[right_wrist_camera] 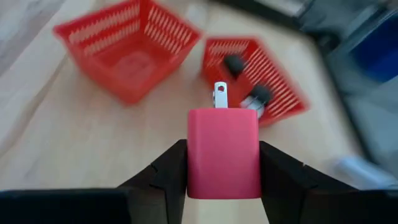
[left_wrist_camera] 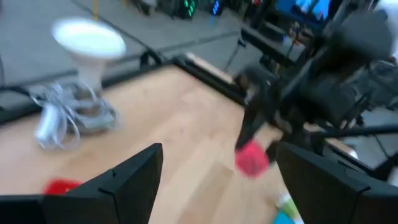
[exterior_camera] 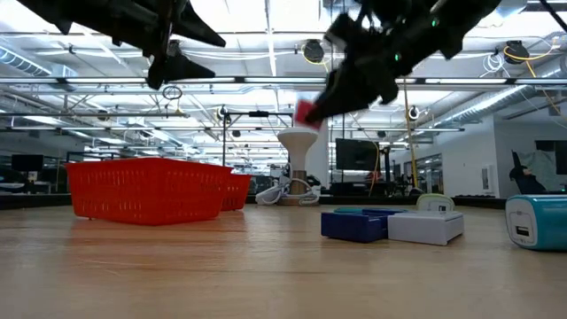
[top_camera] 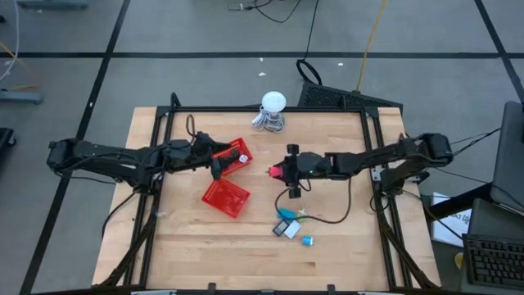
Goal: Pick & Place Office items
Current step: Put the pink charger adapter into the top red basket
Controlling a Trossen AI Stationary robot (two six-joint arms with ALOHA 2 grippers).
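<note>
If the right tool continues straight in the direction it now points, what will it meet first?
The right tool, shut on the pink-red charger, points toward the two red baskets. Probably it meets first the basket holding two black items, which lies directly ahead. The tool is raised above the table, so depth is uncertain.

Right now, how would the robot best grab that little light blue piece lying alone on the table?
The light blue piece is probably best taken from straight above, pinched across its flat side walls: it sits boxy, round-cornered, apart from the other pieces.
</note>
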